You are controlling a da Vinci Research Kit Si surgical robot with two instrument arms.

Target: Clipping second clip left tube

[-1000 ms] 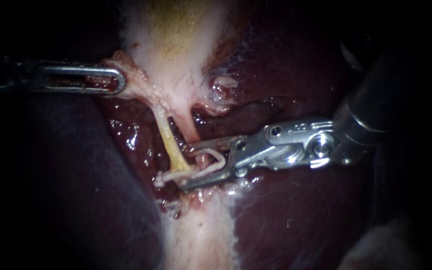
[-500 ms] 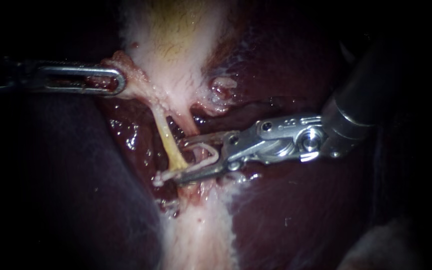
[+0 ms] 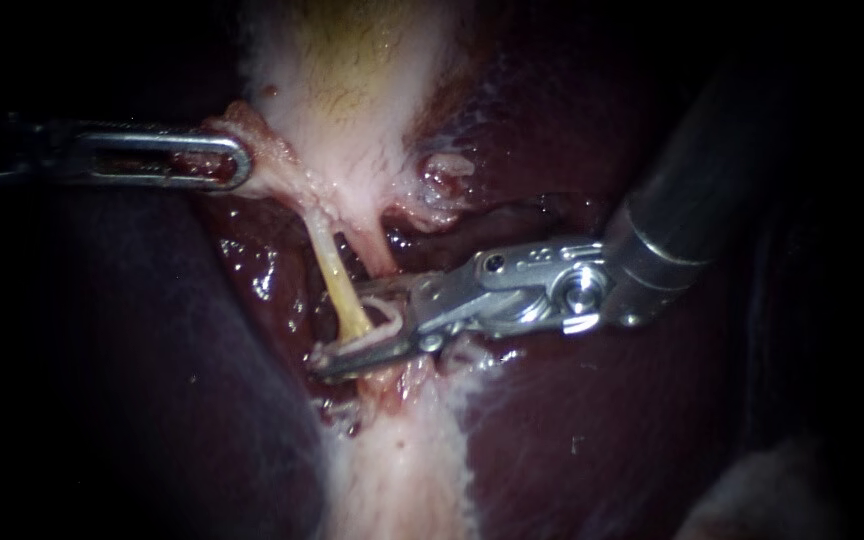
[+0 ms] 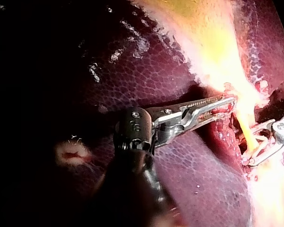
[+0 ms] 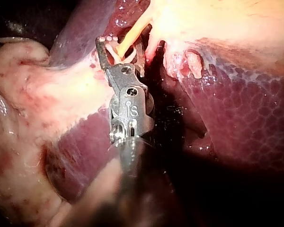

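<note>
The left tube [image 3: 335, 283] is a thin yellow strand running down from the pale gallbladder [image 3: 352, 120]; a pinker tube [image 3: 377, 255] lies just right of it. My right instrument [image 3: 337, 330] comes in from the upper right with its jaws astride the yellow tube's lower end and still partly open, holding a white clip [image 3: 392, 312]. The right wrist view shows the tube [image 5: 130, 35] passing between those jaws [image 5: 119, 45]. My left instrument [image 3: 242, 160] is shut on a flap of gallbladder tissue [image 3: 262, 150], holding it out leftward; the left wrist view shows the same grip [image 4: 229, 105].
Dark red liver [image 3: 572, 420] surrounds the site on both sides. A pale band of tissue [image 3: 402, 470] runs downward below the clip. Raw frayed tissue [image 3: 442, 175] sits right of the gallbladder neck. The right instrument's shaft [image 3: 692, 200] crosses the upper right.
My right instrument has slid leftward along the tissue, carrying the clip farther over the yellow tube, and its jaws stand about as far apart as before. The left instrument has held still.
</note>
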